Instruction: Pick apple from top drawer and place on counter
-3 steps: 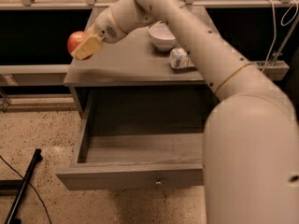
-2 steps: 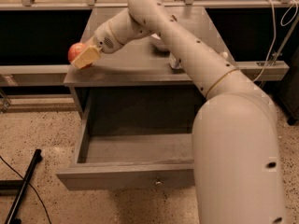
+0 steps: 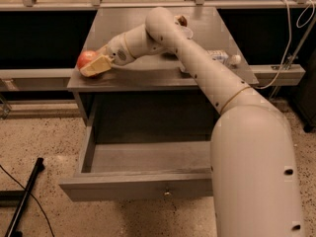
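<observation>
The robot's hand (image 3: 89,65) is out over the front left corner of the counter (image 3: 148,75). It is opening around the apple (image 3: 85,58). One tan finger (image 3: 96,66) lies across the near side of the apple. The other finger is hidden behind the fruit. The apple is red with a pale patch, and it sits at the very tip of the hand, on the side away from the arm (image 3: 197,68).

The apple is low, right at the counter top. I cannot tell if it is touching the counter or just above it. It is close to the left edge and close to the front edge, so there is not much counter past it on those two sides.

The top drawer (image 3: 143,157) is pulled open below, well apart from the hand, and I see nothing in it. Its little knob (image 3: 167,193) is in the middle of the front panel.

The arm comes from the right and reaches across the counter to the left. So the apple lies to the left of the hand, and the hand's way out is back to the right.

I think the job is almost done. The hand is now letting go of the apple at the counter top. The apple is round, so it could roll off that near corner.
</observation>
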Robot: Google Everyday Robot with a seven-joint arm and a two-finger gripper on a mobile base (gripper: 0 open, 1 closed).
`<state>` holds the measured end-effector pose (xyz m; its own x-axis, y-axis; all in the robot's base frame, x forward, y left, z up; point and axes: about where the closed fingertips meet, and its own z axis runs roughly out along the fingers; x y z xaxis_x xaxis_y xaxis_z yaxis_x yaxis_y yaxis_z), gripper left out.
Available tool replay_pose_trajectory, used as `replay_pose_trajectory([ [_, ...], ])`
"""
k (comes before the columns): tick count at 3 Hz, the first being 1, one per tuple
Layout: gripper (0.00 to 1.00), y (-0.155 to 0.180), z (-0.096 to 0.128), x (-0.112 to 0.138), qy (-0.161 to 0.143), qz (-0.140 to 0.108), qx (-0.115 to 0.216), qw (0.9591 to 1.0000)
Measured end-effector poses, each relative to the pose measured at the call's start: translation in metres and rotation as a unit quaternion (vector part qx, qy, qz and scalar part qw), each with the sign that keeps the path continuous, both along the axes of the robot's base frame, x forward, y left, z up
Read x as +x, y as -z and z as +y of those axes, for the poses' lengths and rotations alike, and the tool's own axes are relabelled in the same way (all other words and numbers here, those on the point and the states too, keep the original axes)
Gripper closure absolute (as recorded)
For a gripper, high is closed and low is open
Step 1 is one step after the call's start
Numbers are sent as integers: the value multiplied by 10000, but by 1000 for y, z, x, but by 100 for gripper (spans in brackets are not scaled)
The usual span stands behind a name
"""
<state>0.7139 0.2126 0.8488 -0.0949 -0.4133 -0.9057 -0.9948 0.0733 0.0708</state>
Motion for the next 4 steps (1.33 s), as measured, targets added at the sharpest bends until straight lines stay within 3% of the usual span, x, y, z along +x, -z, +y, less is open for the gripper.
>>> replay_pose_trajectory([
  [1,39,1,-1,1,5,-8,56,10000],
  [2,9,1,-1,1,5,-8,56,10000],
  [3,0,1,-1,1,5,-8,56,10000],
  [4,0,1,-1,1,5,-9,55,10000],
])
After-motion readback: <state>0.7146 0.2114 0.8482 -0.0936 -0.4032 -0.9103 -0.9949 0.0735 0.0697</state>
